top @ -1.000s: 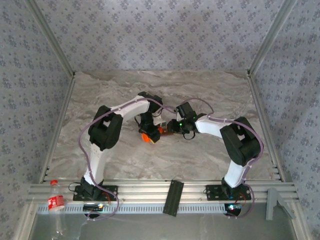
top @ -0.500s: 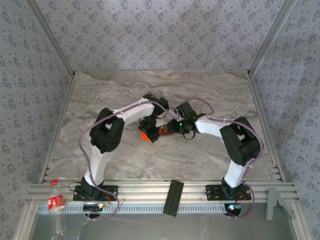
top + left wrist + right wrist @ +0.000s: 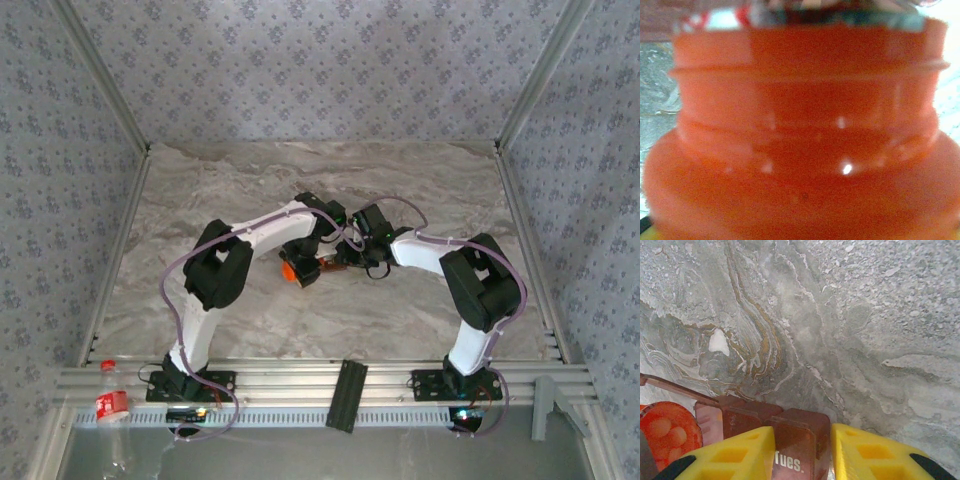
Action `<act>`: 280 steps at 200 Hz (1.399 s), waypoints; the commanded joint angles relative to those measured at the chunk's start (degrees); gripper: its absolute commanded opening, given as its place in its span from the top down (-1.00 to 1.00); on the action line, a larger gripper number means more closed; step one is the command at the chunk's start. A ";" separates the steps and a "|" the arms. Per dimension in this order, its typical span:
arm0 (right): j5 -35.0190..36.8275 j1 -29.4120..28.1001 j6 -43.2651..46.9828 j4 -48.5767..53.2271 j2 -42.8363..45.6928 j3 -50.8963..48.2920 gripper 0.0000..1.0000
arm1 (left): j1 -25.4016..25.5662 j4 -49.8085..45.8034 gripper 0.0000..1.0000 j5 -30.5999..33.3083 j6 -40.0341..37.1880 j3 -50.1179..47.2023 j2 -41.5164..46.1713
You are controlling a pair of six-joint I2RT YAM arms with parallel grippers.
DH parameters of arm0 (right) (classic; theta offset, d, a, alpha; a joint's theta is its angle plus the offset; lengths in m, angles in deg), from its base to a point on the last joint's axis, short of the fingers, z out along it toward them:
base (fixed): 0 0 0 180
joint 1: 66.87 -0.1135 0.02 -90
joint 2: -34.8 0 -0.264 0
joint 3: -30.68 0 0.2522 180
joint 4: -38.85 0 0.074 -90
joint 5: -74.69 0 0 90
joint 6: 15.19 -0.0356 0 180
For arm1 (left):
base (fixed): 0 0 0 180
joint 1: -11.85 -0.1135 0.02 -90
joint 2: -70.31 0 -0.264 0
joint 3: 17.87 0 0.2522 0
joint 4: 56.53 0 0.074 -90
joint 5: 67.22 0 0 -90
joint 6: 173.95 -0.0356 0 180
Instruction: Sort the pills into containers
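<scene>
My right gripper (image 3: 802, 440) is shut on the containers (image 3: 800, 435), a dark reddish-brown strip whose held box reads "Tues."; yellow fingers (image 3: 740, 455) press its two sides. One thin lid (image 3: 675, 387) stands open at the left. Beside it is the orange bottle (image 3: 665, 432), with round lumps inside that look like pills, tinted orange. In the left wrist view the orange bottle (image 3: 800, 150) sits blurred right against the camera and hides the fingers. From above, my left gripper (image 3: 312, 256) holds the bottle (image 3: 290, 271) next to the containers (image 3: 330, 262) and the right gripper (image 3: 347, 258).
A marble-patterned tabletop (image 3: 300, 180) is boxed in by patterned walls. On the near rail are a plastic bottle with a red label (image 3: 110, 403), a black strip (image 3: 346, 394) and a grey bracket (image 3: 548, 405).
The left arm's wrist and forearm have swung right, closer to the right gripper. The orange bottle has stayed by the containers. The right arm has not moved.
</scene>
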 commanded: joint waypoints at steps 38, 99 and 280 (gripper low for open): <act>2.02 -0.05 -0.46 4.44 -2.94 -1.67 0.28 | 1.53 -0.94 1.00 0.81 -2.43 2.07 0.78; 1.84 0.02 -0.54 4.34 -3.03 -1.68 0.27 | 2.96 -1.11 1.00 3.93 -2.70 2.37 -1.15; -0.08 1.14 -0.97 5.64 1.74 -1.32 0.35 | 0.81 -0.15 1.00 0.23 -2.08 1.59 -0.26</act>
